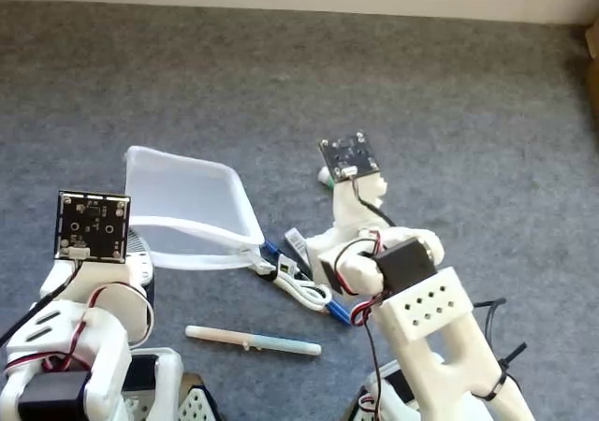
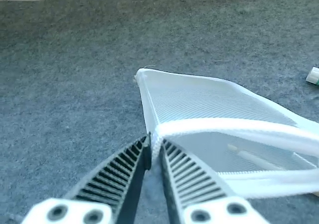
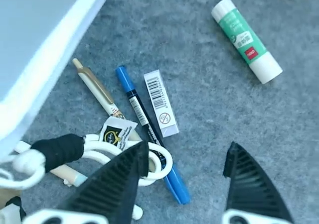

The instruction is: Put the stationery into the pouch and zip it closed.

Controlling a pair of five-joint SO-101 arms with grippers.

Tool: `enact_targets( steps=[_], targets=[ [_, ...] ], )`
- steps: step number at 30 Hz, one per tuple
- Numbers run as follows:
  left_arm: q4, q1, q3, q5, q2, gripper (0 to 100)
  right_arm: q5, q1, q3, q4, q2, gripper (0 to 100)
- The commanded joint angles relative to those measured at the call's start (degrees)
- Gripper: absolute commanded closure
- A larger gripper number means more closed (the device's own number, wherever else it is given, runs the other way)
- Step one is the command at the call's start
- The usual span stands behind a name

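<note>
The pouch (image 1: 187, 201), white mesh with its mouth agape, is held up over the grey tabletop (image 1: 449, 94) toward the left arm; the left gripper (image 2: 153, 147) is clenched on the corner of its rim, the two ribbed fingers pressed together with the white edging pinched between them. The right gripper (image 3: 187, 152) hangs released, fingers spread wide, above a cluster of stationery just beside the pouch's mouth. In that cluster a blue pen (image 3: 149, 134) lies alongside a white block (image 3: 160, 103) with a barcode, the two nearly touching; a cream pen (image 3: 99, 92) with a gold clip lies on the blue pen's other side, nearer the pouch. A coiled white cable (image 3: 104, 152), bound by a black tie (image 3: 55, 149), rests across the lower parts of both pens, so it covers them where the gripper hangs; one loop crosses right over the blue pen's barrel. A glue stick (image 3: 246, 40), green with white ends, lies apart from the cluster on bare tabletop; in the high view the right arm hides most of it. A long pale pen (image 1: 253, 342) lies by itself between the two arms' bases, well clear of the pouch.
</note>
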Motion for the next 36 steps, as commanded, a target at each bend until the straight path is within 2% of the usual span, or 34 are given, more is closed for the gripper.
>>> enact_targets(
  steps=[1, 9, 19, 27, 36],
  targets=[
    [0.62, -0.84, -5.67, -0.35, 3.12, 99, 1.05, 2.68, -0.31, -3.82, -1.01, 76.7],
    [7.47, -3.21, -19.65, -0.18, 18.77, 99, 5.01, 5.93, -0.75, -6.11, -0.92, 76.7],
    [8.79, -3.38, -23.96, 0.09, 21.41, 99, 5.01, 5.85, -0.84, -6.46, 0.13, 76.7],
    [9.23, -7.6, -26.51, 0.09, 21.49, 99, 5.1, 5.93, -14.37, -6.37, 17.36, 76.7],
    [9.14, -7.6, -26.68, 0.09, 21.49, 99, 13.63, 8.31, -29.58, -6.37, 36.09, 76.7]
  ],
)
